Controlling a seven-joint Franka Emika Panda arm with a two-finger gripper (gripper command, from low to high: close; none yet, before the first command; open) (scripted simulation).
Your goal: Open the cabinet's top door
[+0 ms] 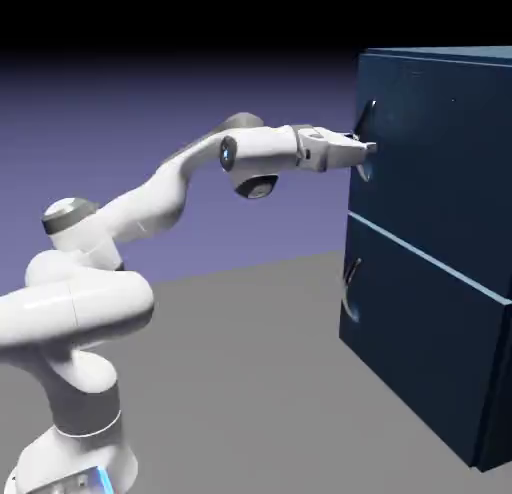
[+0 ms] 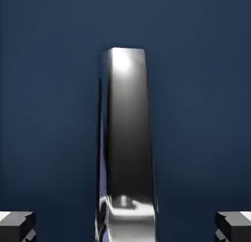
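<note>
1 open tool (image 1: 369,150), curved handle (image 2: 128,133) between fingertips (image 2: 17,226), top door (image 1: 440,162) shut

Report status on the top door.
Gripper open, fingers either side of upper handle, touching neither side. Top door shut. No obstruction visible.

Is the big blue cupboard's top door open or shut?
Shut. In the exterior view, the top door sits flat against the cupboard, lined up with the bottom door, and I see no gap at its edge.
</note>
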